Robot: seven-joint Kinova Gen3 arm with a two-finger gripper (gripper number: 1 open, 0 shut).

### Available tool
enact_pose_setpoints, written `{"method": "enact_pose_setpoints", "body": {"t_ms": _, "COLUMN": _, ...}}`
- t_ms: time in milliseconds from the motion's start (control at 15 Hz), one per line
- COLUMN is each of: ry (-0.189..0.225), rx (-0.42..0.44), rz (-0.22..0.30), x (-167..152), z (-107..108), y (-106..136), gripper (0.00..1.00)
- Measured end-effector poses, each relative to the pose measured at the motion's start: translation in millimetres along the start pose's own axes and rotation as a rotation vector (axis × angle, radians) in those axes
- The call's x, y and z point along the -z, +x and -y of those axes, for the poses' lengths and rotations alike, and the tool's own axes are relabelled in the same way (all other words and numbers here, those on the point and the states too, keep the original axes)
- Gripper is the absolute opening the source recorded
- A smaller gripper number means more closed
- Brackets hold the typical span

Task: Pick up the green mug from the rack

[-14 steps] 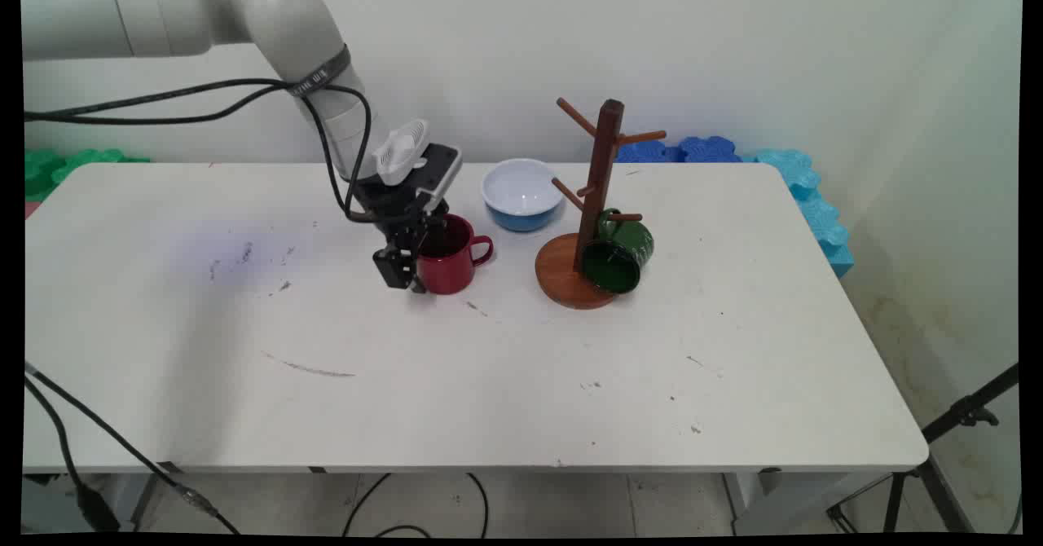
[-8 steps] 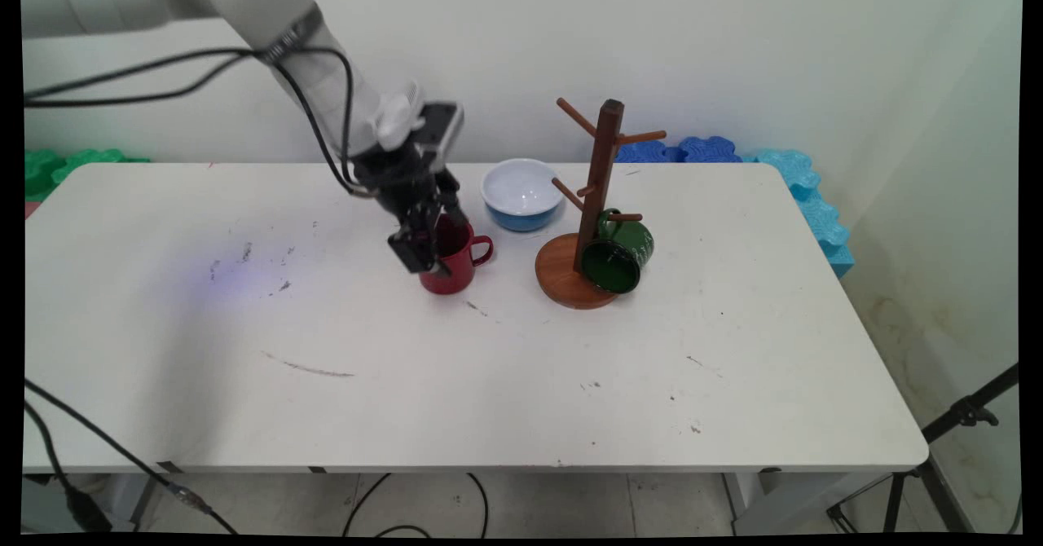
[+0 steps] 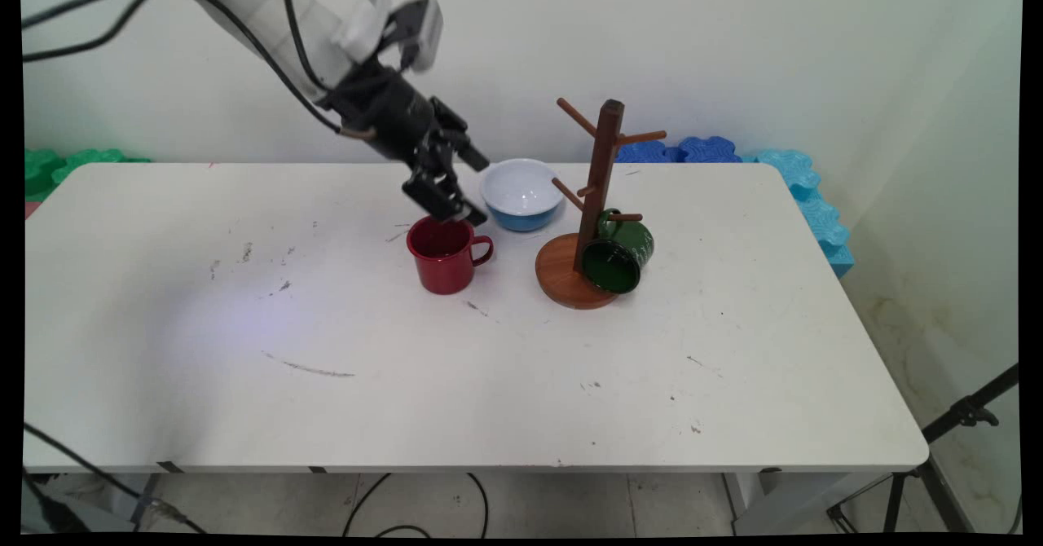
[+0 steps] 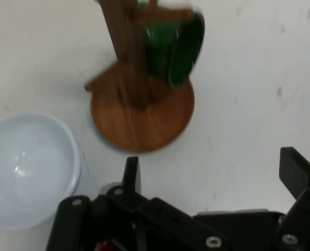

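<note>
Arm angled down, jaws spread (holding nothing) just above red mug (image 3: 442,263)

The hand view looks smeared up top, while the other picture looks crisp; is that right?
Yes: in the hand view the green mug and wooden mug tree are motion-blurred; in the main view the red mug is sharp, casting only a faint shadow.

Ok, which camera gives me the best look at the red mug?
The main view. There the red mug stands whole and upright on the table, handle toward the mug tree, with the gripper just above its rim, jaws open. The hand view shows only a red sliver at its bottom edge, behind the black linkage.
</note>
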Motion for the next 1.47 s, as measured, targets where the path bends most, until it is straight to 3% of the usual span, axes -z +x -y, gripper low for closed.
{"method": "enact_pose_setpoints", "body": {"t_ms": 267, "ry": 0.059, "rx": 0.175, "rz": -0.104, "x": 7.3, "z": -21.6, "y": 8.1, "gripper": 1.00}}
{"method": "enact_pose_setpoints", "body": {"t_ms": 600, "ry": 0.097, "rx": 0.345, "rz": -0.167, "x": -7.9, "z": -49.5, "y": 12.9, "gripper": 1.00}}
{"method": "enact_pose_setpoints", "body": {"t_ms": 1133, "ry": 0.148, "rx": 0.528, "rz": -0.194, "x": -52.1, "z": -96.7, "y": 18.4, "gripper": 1.00}}
{"method": "enact_pose_setpoints", "body": {"t_ms": 1467, "ry": 0.211, "rx": 0.617, "rz": -0.215, "x": -91.2, "z": -124.5, "y": 25.9, "gripper": 1.00}}
